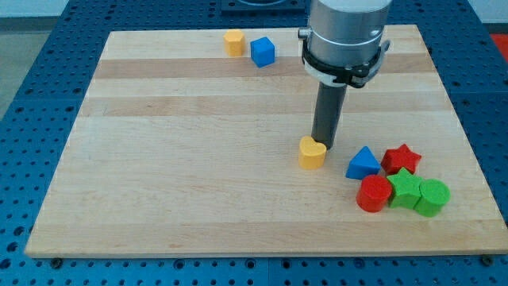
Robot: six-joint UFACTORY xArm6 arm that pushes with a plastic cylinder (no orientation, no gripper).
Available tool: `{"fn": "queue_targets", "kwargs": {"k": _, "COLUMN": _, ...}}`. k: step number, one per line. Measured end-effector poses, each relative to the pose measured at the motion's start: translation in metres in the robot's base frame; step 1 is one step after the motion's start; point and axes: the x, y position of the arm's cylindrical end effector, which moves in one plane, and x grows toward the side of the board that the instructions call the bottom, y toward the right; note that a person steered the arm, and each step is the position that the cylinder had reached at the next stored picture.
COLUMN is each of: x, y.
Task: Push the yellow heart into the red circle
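The yellow heart (312,152) lies on the wooden board (198,159), right of centre. My tip (324,144) stands just behind it at its upper right, touching or nearly touching it. The red circle (374,193) lies to the lower right of the heart, with a gap of board between them. The blue triangle (363,163) sits between the heart and the red circle, slightly above the line joining them.
A red star (401,159), a green star (406,188) and a green circle (432,197) cluster beside the red circle near the board's right edge. A yellow block (233,42) and a blue cube (263,52) sit at the view's top.
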Motion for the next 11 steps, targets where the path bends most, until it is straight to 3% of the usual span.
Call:
{"fn": "queue_targets", "kwargs": {"k": 2, "x": -0.015, "y": -0.016}}
{"fn": "queue_targets", "kwargs": {"k": 4, "x": -0.002, "y": -0.059}}
{"fn": "queue_targets", "kwargs": {"k": 11, "x": 0.044, "y": -0.004}}
